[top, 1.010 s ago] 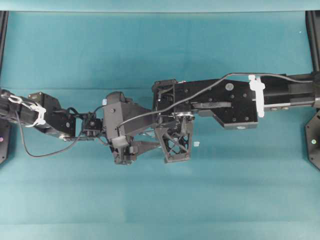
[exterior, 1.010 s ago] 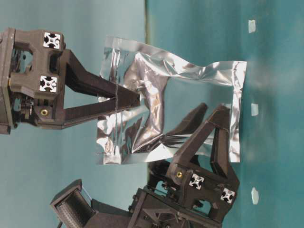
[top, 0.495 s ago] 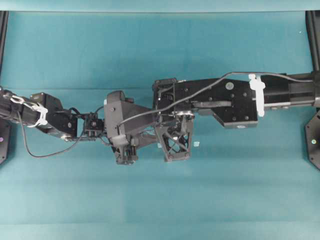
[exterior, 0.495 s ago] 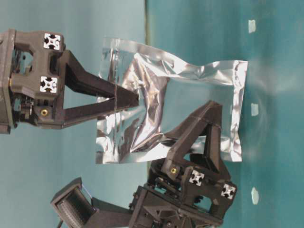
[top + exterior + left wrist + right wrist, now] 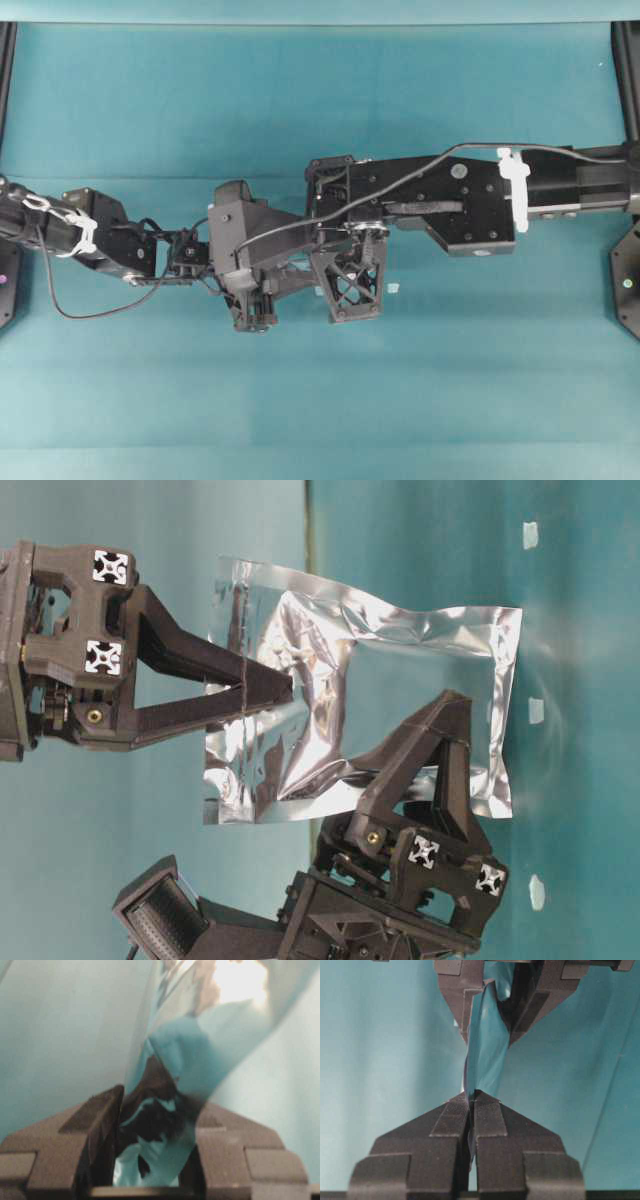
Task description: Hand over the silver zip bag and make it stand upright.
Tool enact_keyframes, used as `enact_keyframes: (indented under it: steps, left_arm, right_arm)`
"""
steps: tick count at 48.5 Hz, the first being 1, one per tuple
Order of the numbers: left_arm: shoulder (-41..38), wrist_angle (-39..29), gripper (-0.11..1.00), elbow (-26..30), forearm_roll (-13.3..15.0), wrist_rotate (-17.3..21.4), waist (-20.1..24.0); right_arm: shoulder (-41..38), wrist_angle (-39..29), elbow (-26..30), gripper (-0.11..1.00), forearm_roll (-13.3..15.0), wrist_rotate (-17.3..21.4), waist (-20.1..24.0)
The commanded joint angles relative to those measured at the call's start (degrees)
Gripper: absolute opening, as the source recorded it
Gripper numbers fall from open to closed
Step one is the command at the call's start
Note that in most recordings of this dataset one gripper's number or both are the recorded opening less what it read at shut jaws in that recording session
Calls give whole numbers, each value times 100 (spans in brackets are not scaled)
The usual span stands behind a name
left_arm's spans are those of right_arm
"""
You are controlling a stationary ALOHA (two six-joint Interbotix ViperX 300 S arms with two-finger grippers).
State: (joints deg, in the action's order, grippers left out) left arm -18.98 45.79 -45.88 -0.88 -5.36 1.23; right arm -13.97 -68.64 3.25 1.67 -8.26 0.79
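Table-level: left pincer [image 5: 425,742] closer around bag [image 5: 400,650].

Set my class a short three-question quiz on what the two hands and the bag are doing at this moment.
1. True or false: the right hand is shut on the silver zip bag.
2. Choose one. The left hand has its jaws: A) pressed together with nothing between them; B) apart, with the bag between them; C) well away from the bag.
3. Fill the gap: the pale scraps lie on the ___.

Key: 1 true. 2 B. 3 table.
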Motion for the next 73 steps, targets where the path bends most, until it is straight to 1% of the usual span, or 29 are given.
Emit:
enact_keyframes:
  steps: [1,13,21,27,31,33,35,37,41,43,45,49,52,58,73]
  left_arm:
    - [-9,-26,27,62,0,-18,-26]
    - [-9,-53,27,70,-9,9,-26]
    - [-9,-88,27,70,-9,44,-26]
    - [-9,-97,27,88,-9,44,-26]
    - [-9,-97,27,88,0,44,-26]
    - [-9,-97,27,88,-9,44,-18]
    - [-9,-97,27,88,-9,44,-26]
    - [-9,-97,27,97,-9,44,-26]
    - [-9,-97,27,88,0,44,-18]
    - [-9,-88,27,88,-9,44,-18]
    - [-9,-97,27,88,-9,44,-26]
    - [-9,-97,27,88,-9,44,-26]
    - [-9,-88,26,70,-9,44,-26]
    - [-9,-97,25,62,-9,44,-26]
    - [9,-88,25,0,0,44,-26]
  right_arm:
    - [229,35,79,6,-26,-9,26]
    - [229,79,62,6,-26,-9,26]
    - [237,237,53,7,-26,-9,26]
    - [237,246,53,12,-70,-9,26]
    - [255,246,53,22,-176,-26,35]
    - [255,246,53,30,-185,-26,44]
    - [264,255,44,41,-193,-18,44]
    - [290,272,26,55,-193,-18,44]
    - [352,325,-18,78,-193,-9,44]
    - [413,369,-53,88,-193,0,44]
    - [510,475,-97,95,-193,9,35]
    - [694,659,-211,94,-193,97,0]
    - [861,800,-325,92,-185,237,-35]
    - [1213,1081,-659,92,-167,527,-79]
    - [2127,2004,-1512,92,-141,932,-79]
